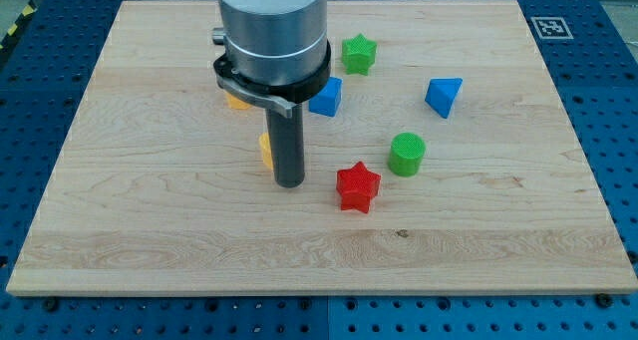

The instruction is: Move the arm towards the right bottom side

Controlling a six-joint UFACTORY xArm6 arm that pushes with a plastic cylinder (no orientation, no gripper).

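Left of the red star block (358, 187), my tip (289, 184) points straight down, rod upright; no hand.

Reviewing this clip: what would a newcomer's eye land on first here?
The big grey arm housing at the view's top, with its dark rod ending in my tip near the board's middle. Next, the red star block just right of the tip, with a green cylinder block beyond it, and a yellow block half hidden behind the rod.

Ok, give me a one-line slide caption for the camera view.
My tip rests on the wooden board, left of the red star block and green cylinder block.
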